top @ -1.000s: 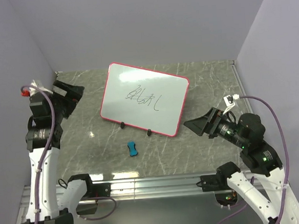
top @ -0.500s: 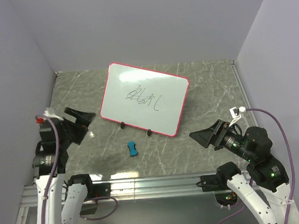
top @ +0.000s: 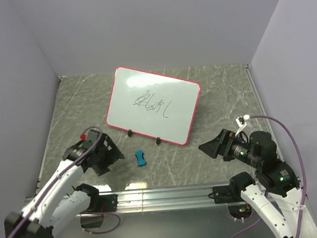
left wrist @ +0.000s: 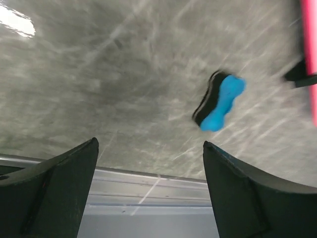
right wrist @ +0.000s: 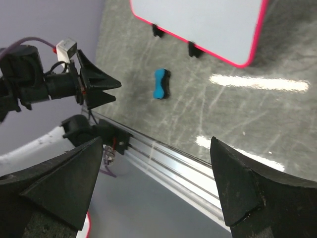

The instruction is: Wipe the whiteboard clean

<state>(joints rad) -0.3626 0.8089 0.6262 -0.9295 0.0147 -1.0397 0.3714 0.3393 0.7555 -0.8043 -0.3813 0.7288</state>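
- The left tool hangs low over the desk with its jaws spread wide and nothing between them.
- The blue eraser lies flat on the desk ahead of this tool and off to its right, outside the line of the jaws.
- The right tool is also spread and empty. The eraser is well ahead of it, with the left tool further off beyond that.
- The whiteboard lies past the eraser as seen from the left tool, and to the right of it as seen from the right tool. Its two black feet are on the edge nearest the eraser, and the dark scribble is not yet wiped.
- Risk: if the jaws close from this offset, one finger would probably catch the eraser's end and flick it aside, or push it towards the board's feet.
- Risk: coming down too steeply could jam the fingertips on the desk, because the eraser is low.
- Risk: nothing pins the board, so a firm wipe may slide it rather than clean it. The right tool is well apart from it and would need to steady it.
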